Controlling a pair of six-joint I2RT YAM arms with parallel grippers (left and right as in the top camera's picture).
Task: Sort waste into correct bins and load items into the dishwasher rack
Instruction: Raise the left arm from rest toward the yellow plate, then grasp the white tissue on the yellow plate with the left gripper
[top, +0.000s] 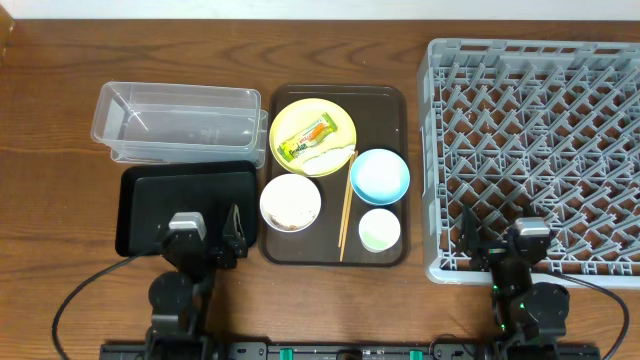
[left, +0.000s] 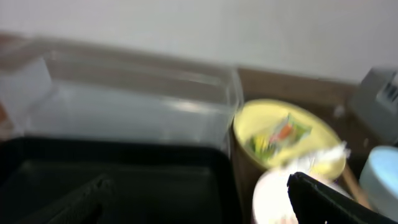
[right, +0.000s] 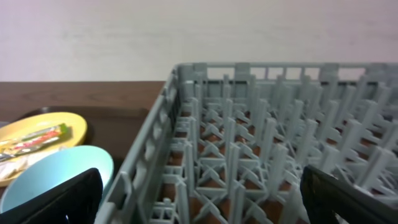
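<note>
Nearest: left gripper (left: 198, 183) well above the black tray (top: 150, 210), fingers spread wide, nothing between them. Right gripper (right: 200, 174) likewise spread and empty, at the near wall of the dishwasher rack (top: 540, 150).

On the near end of the brown serving tray (top: 400, 100): white bowl (top: 291, 203) with loose whitish scraps (top: 290, 215) in it. Probably rigid and smooth, so pinch across the rim and keep level until tipped out. To its right, small pale cup (top: 380, 230); looks light, apt to skid, take by the lip.

Between the two, chopsticks (top: 345, 205) lying lengthwise, near to far. Thin, stiff, flat to the tray; awkward to get under, likely to roll. Pinch across both near mid-length.

Further back, light-blue bowl (top: 380, 175), apparently empty. Rim grip again.

Further still, yellow plate (top: 313, 137) carrying the green-and-orange wrapper (top: 303, 140) and the crumpled tissue (top: 325, 158). Both presumably near weightless and soft, no firm edge; close on the bulk, clear before moving the plate. Plate shallow, rim low, little to catch.

Left and far: clear tub (top: 180, 120), just behind the black tray, empty so far as can be seen. Rack lattice open too.
</note>
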